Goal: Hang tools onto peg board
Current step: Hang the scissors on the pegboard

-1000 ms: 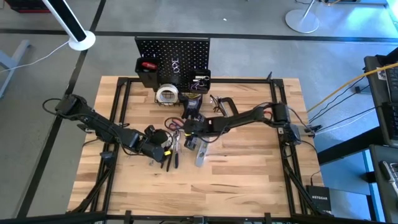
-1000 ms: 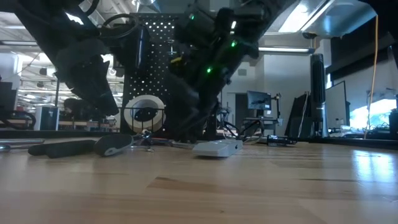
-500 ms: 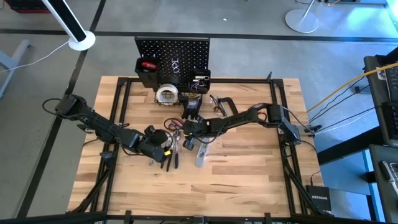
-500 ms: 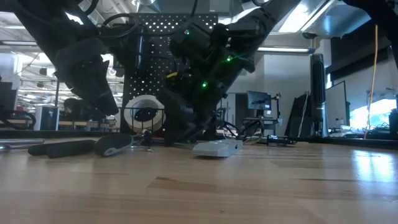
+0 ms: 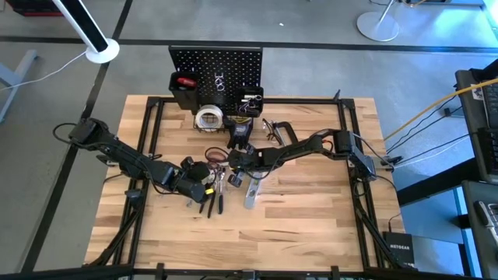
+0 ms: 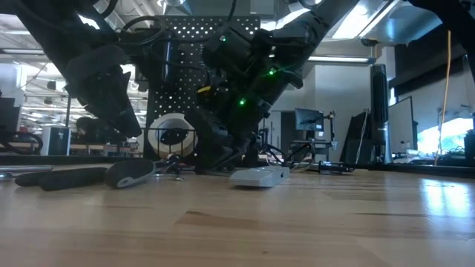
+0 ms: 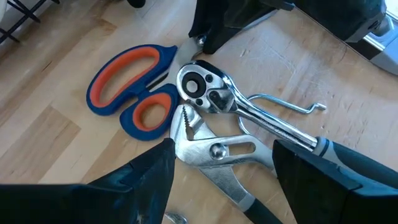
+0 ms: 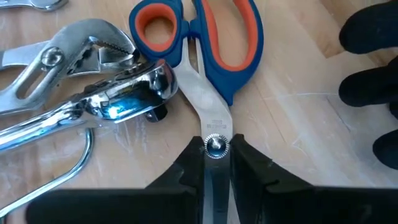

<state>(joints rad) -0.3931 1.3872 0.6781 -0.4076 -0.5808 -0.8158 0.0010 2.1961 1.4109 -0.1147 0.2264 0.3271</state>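
Right gripper [image 8: 215, 163]: fingers clamped on the scissors [image 8: 208, 56] at the pivot, blades between them.
Scissors: flat on the table [image 5: 311, 225], handles ahead of the fingers, touching the ratchet wrench [image 8: 118, 99].
Left gripper [image 7: 217, 168]: spread apart above the pliers [image 7: 211, 152].
Peg board [image 5: 215, 66]: upright, beyond both grippers.

White floor-lamp base [image 5: 102, 53] stands beyond the wooden table [image 5: 311, 225].
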